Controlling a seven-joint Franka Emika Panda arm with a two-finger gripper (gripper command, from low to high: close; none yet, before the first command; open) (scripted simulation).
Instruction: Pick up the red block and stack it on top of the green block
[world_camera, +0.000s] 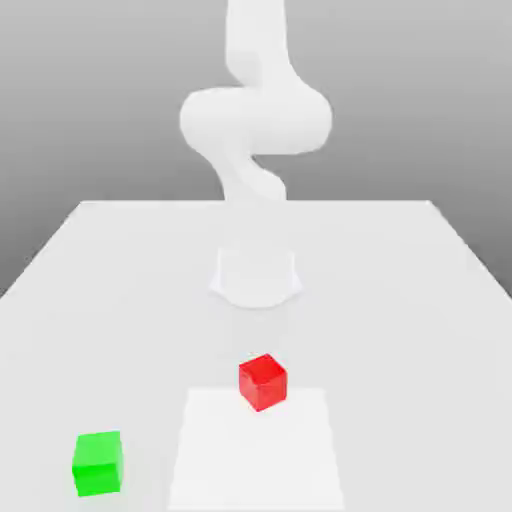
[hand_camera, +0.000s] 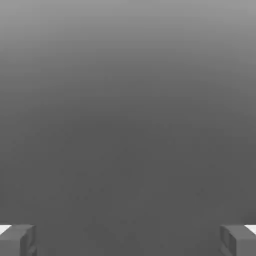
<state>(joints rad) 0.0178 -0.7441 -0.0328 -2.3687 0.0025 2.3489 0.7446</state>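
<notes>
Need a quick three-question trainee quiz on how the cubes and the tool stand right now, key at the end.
1. True or false: the green cube already has the red cube on top of it.
2. Multiple choice: in the exterior view, the green cube lies on which side of the red cube? (a) the view's right (b) the view's left (c) directly behind
3. Fill in: in the hand view, the tool stands ____ (open/shut), with nothing between its fingers.

Key: 1 false; 2 b; 3 open.
</notes>
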